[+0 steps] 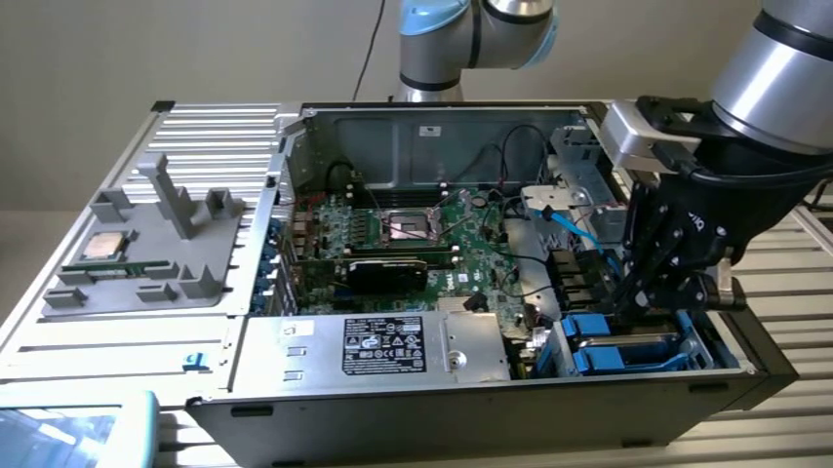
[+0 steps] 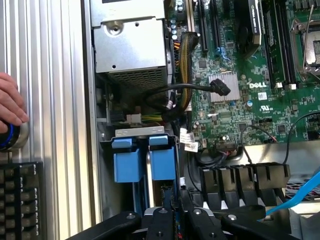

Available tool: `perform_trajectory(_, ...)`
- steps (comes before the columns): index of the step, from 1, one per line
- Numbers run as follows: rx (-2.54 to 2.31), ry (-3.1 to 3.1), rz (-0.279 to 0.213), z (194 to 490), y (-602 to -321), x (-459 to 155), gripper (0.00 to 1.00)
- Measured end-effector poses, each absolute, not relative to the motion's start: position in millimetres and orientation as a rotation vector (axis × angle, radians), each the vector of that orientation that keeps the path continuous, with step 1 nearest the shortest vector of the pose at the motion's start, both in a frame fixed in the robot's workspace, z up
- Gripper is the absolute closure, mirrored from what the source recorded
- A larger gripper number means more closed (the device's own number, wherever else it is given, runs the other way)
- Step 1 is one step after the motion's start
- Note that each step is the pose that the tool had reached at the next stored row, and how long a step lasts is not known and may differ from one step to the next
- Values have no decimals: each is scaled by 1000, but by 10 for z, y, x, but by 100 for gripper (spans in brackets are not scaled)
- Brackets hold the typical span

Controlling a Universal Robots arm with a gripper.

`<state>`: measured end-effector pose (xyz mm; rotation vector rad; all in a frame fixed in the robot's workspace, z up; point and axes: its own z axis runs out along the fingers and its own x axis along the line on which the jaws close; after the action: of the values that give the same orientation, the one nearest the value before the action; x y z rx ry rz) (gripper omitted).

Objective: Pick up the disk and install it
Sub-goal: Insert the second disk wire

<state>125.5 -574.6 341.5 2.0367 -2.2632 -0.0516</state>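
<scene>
The fingers [image 2: 172, 212] are nearly together, clamped on the thin edge of the disk [image 2: 155, 172], which stands on edge in the drive bay of the open computer case [image 1: 260, 409]. Just beyond the fingertips sit two blue carrier tabs [image 2: 145, 159], side by side. The arm [image 1: 781, 78] reaches steeply down into the case's corner. Farther from the fingers lies the green motherboard [image 2: 240, 100], printed "DELL" in white, and the silver power supply [image 1: 390, 346] with one black label. Well off, a hand [image 2: 10, 102] rests on the ribbed counter [image 2: 50, 100].
</scene>
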Motion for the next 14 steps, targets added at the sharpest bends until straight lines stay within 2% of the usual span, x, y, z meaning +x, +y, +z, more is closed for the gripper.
perform_trajectory(14, 2043, -2271, -38, 3389, -5733, 1233, 84)
